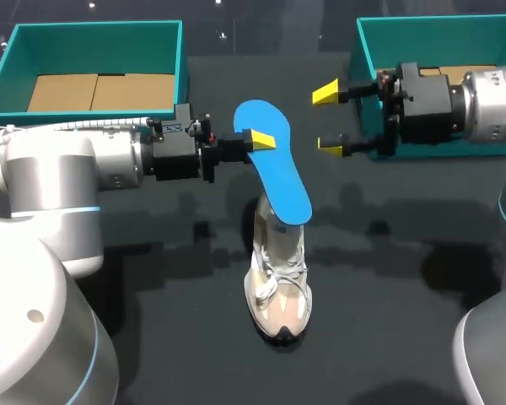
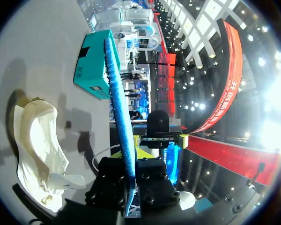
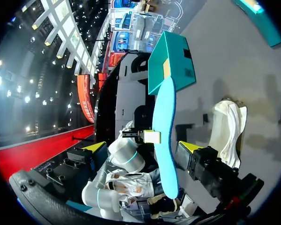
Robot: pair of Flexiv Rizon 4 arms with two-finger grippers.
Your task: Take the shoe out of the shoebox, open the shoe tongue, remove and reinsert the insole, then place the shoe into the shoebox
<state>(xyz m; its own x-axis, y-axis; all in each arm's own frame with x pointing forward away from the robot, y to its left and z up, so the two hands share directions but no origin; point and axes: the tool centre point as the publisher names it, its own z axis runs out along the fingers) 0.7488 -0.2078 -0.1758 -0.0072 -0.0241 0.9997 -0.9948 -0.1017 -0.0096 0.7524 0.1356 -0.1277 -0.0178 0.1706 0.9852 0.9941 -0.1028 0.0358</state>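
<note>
A long blue insole (image 1: 275,164) hangs in the air over the middle of the table, with my left gripper (image 1: 261,140) shut on its upper part. In the left wrist view the insole (image 2: 118,108) runs edge-on out from between my fingers. A white lace-up shoe (image 1: 279,283) stands on the table below the insole's lower end; I cannot tell whether they touch. My right gripper (image 1: 328,119) is open just right of the insole, its yellow tips wide apart. In the right wrist view the insole (image 3: 165,136) stands ahead of the right gripper (image 3: 143,148), with the shoe (image 3: 227,126) beyond.
A teal shoebox (image 1: 93,25) with a cardboard floor stands at the back left. A second teal box (image 1: 363,51) stands at the back right, behind my right gripper. The dark tabletop (image 1: 169,337) lies around the shoe.
</note>
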